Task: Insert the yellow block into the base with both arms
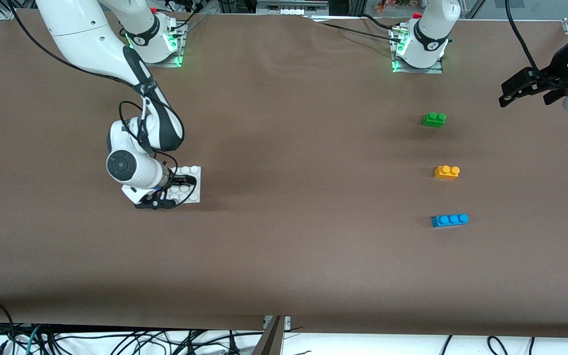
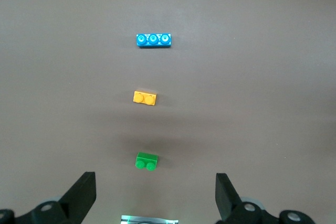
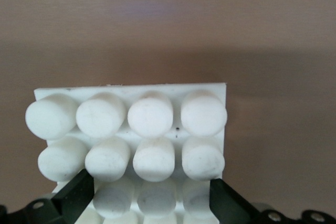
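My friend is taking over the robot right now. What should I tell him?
Right gripper: down at the base, fingers either side of it; a closed grip can't be confirmed.
Left gripper: open, empty, up over the left arm's end of the table.
Yellow block: untouched on the table, between the green brick and the blue brick.
Left: pick up the yellow block, press it onto the base.

A brown cloth covers the worktop (image 1: 284,256) edge to edge, lightly rippled along its upper edge. Below its near edge, black cables (image 1: 116,341) tangle over a pale floor (image 1: 363,344).
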{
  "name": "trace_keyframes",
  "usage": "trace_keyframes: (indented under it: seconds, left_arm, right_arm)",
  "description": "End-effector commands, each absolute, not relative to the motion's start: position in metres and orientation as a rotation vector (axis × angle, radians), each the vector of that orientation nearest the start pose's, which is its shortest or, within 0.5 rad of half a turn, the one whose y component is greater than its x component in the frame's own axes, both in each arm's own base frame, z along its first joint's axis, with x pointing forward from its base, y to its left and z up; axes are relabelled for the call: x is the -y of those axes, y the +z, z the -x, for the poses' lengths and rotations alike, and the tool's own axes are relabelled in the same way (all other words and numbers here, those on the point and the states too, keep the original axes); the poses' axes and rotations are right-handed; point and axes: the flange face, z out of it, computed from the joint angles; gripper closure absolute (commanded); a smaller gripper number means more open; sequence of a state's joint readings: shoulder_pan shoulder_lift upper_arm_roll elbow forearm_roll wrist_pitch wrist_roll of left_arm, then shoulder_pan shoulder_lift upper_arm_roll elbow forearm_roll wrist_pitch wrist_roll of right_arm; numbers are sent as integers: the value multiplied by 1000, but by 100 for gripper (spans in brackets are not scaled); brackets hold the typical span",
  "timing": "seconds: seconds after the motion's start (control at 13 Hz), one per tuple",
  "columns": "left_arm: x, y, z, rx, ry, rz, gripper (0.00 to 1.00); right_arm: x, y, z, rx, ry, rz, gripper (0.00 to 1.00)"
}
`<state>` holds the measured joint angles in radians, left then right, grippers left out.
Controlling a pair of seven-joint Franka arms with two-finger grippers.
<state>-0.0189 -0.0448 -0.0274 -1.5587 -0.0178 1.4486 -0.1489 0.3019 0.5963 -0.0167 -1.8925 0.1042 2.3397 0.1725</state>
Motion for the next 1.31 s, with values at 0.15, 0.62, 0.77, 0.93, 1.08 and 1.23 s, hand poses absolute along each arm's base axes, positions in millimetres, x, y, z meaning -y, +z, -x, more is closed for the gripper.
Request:
trace_keyframes:
  seconds: [0.15,0.62,0.77,0.93,1.08,1.23]
  left_arm:
    - [20,641,-527,173,124,3152,0]
    - [-2,588,-553,225,178,3112,0]
    - [-2,546,-564,214,272,3106,0]
    - [-2,522,-569,201,248,3110,0]
    - [-11,493,-568,224,241,3110,0]
    - [-16,463,-564,238,234,3110,0]
  right_arm:
    - [-238,152,-582,8,243,3090,0]
    - [-307,164,-573,-52,187,3091,0]
    - [-327,168,-570,-90,177,3088,0]
    - [-347,168,-565,-118,166,3086,0]
    - [-371,173,-558,-147,150,3081,0]
    - [-392,175,-551,-163,136,3076,0]
